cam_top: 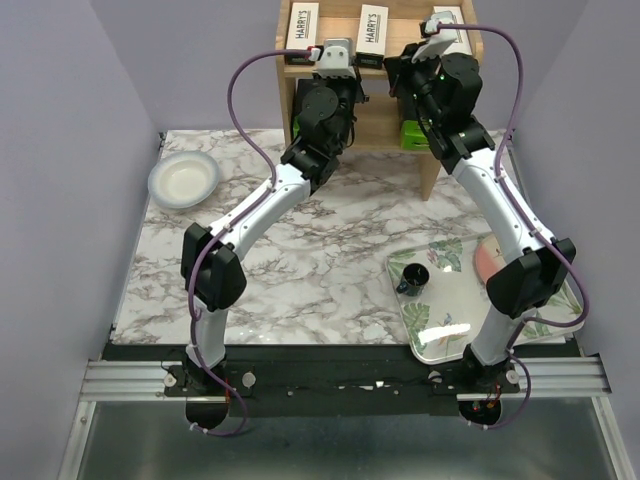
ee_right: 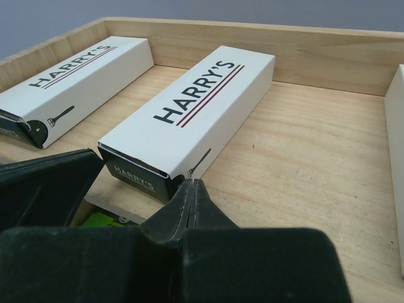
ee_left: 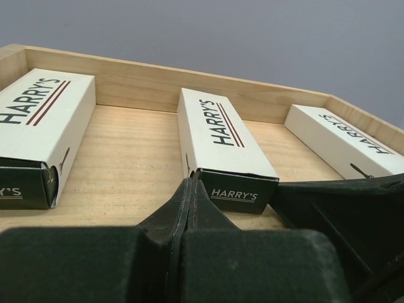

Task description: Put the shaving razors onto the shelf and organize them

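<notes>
The wooden shelf [cam_top: 432, 170] stands at the table's far edge. Three white HARRY'S boxes lie on its top tier: left [cam_top: 301, 25], middle [cam_top: 372, 25], right [cam_top: 446, 20]. A lime-green pack end [cam_top: 414, 135] shows on the lower tier. My left gripper [cam_top: 338, 62] is shut and empty; its tips [ee_left: 189, 184] touch the middle box's [ee_left: 221, 136] near left corner. My right gripper [cam_top: 408, 62] is shut and empty; its tips [ee_right: 193, 184] are at the middle box's [ee_right: 196, 107] near right corner. A green pack [ee_right: 101, 221] peeks from below the shelf board [ee_right: 303, 145].
A white bowl [cam_top: 184, 180] sits at the table's left. A leaf-patterned tray [cam_top: 455, 335] at the right front holds a black cup [cam_top: 413, 278] and a pink object [cam_top: 488, 262]. Each gripper shows in the other's wrist view: the right one [ee_left: 341, 208], the left one [ee_right: 44, 189].
</notes>
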Tool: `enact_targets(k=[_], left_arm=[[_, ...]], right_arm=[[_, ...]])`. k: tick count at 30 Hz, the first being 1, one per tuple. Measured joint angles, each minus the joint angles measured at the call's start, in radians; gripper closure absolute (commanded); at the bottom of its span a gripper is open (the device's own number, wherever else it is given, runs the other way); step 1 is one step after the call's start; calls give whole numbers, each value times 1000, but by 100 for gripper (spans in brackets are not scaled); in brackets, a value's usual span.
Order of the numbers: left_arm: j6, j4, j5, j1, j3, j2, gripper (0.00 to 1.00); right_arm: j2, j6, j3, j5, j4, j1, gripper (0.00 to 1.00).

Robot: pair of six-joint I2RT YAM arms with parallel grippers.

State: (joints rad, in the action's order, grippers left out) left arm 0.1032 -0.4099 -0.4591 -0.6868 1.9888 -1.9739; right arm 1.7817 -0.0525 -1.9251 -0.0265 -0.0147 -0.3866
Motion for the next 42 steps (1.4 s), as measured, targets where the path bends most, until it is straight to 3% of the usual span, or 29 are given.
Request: enact_targets(k=[22, 31, 42], left_arm=[[69, 8, 68, -27, 10, -6, 100], [7, 8, 58, -23, -86, 106, 100], [9, 54, -10, 8, 24, 46, 100]], right_arm=[[-24, 91, 58, 68, -42, -5, 100], [-27, 99, 62, 78, -45, -5, 99], [-27, 98, 61, 85, -45, -5, 99]])
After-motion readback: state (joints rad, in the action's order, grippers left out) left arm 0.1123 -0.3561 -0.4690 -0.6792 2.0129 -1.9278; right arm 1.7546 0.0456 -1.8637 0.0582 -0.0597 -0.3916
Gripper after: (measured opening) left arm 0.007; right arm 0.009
